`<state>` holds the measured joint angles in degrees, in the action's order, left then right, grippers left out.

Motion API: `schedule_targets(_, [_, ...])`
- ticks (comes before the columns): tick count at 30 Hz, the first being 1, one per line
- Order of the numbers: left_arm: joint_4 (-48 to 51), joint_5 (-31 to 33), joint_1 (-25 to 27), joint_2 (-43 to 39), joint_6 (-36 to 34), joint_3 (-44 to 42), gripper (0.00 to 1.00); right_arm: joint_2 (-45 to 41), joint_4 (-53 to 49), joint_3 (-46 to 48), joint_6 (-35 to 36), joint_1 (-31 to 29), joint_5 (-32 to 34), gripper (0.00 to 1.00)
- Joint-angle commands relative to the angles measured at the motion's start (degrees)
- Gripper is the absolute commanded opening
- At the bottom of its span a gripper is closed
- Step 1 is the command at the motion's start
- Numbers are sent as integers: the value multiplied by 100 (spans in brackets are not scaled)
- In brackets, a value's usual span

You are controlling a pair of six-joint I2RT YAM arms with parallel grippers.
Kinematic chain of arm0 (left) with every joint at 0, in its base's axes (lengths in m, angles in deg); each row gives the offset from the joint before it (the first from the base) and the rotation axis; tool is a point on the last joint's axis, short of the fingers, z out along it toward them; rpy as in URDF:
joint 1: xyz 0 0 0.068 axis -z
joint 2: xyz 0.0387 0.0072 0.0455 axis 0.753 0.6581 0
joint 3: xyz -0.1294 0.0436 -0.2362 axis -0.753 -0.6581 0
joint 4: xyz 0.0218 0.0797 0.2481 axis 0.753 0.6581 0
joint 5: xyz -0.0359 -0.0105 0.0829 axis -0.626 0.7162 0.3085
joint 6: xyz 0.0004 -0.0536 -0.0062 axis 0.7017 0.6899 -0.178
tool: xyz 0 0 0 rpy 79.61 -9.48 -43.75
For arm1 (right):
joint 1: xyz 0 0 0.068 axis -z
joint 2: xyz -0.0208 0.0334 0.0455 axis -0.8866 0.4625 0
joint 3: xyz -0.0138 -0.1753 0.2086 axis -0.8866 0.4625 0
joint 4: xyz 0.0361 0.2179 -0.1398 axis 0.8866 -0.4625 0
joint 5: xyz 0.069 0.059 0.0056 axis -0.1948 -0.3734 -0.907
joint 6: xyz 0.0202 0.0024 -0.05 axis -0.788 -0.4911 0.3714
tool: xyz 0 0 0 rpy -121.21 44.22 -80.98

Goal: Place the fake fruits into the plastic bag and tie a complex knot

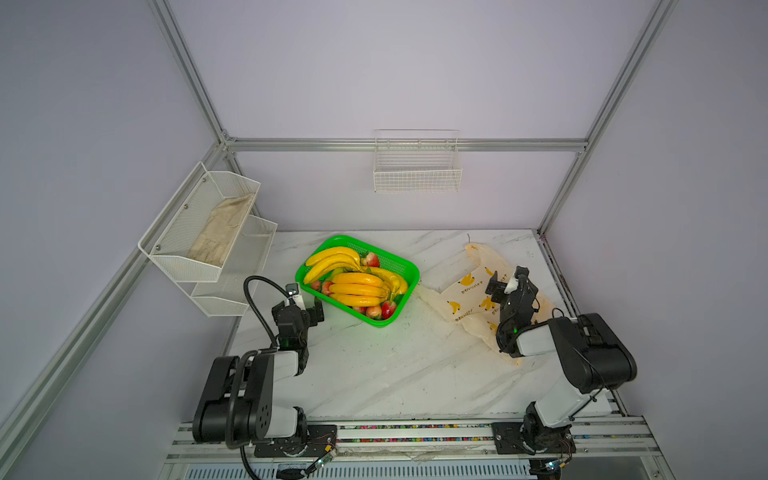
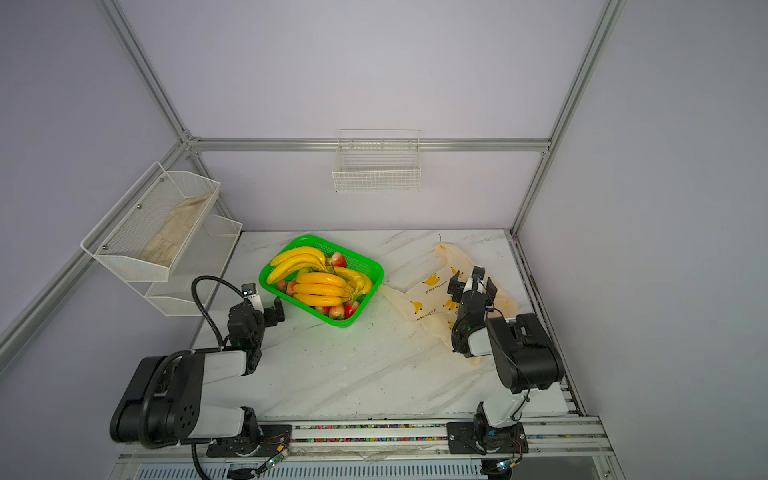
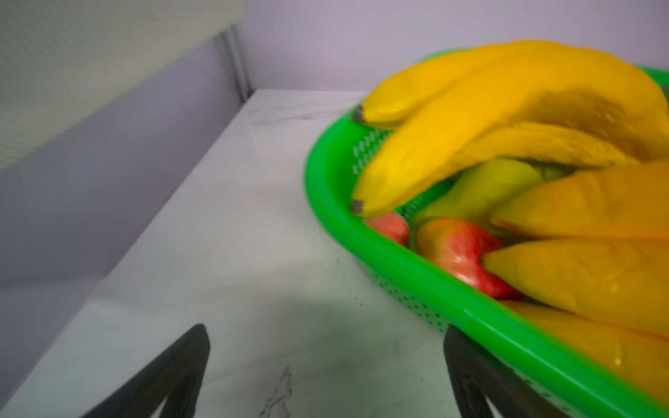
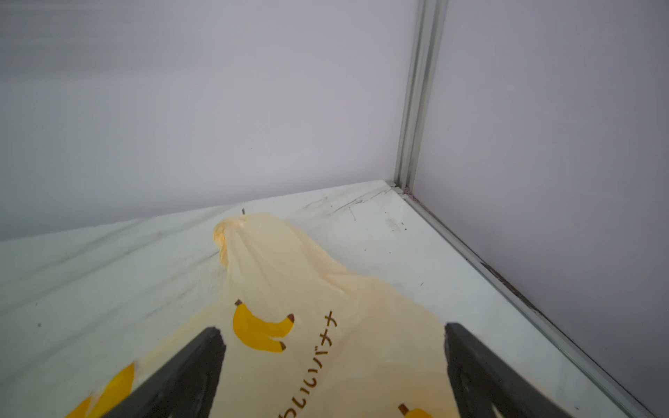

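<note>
My empty, wide-open right gripper (image 1: pixel 505 286), centre right, should pinch only the top layer of the plastic bag (image 1: pixel 459 296); my left gripper (image 1: pixel 303 305) gapes empty too.

Fruits (image 1: pixel 357 286) in grn basket (image 1: pixel 395 264), bag (image 1: pixel 465 291) flat

i'm looking into a booth with pale lilac walls (image 1: pixel 374 75) on three sides, joined by aluminium frame posts (image 1: pixel 189 70) and a horizontal bar (image 1: pixel 311 144) across the back. the tabletop (image 1: pixel 374 365) is white marble-look with grey diagonal veins, plus scuffs and dark specks toward the far right corner. the right wrist view shows the corner post (image 4: pixel 416 108) meeting it there. a white wire basket (image 1: pixel 417 174) hangs off the back bar. a two-tier white mesh shelf (image 1: pixel 183 266) sits on the left frame, with a beige cloth (image 1: pixel 222 232) lying in its upper tier. an aluminium extrusion rail (image 1: pixel 374 446) runs along the front edge. light is even and diffuse, soft shadows only.
</note>
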<state>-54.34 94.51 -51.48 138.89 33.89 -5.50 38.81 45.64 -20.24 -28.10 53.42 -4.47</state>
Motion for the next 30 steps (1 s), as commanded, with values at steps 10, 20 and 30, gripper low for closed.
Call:
schedule_targets(10, [3306,-1088,236,-1569,3002,1310,100,-1882,-4647,-1968,-1375,-898,-1336,95])
schedule_targets(20, [6141,-2110,1563,-2407,3182,2172,95,-207,-7259,-3937,-1023,-1224,-2065,86])
schedule_targets(30, [6129,-3969,2275,-1910,2718,2544,98,1522,-7946,-5128,-1413,-1103,-766,93])
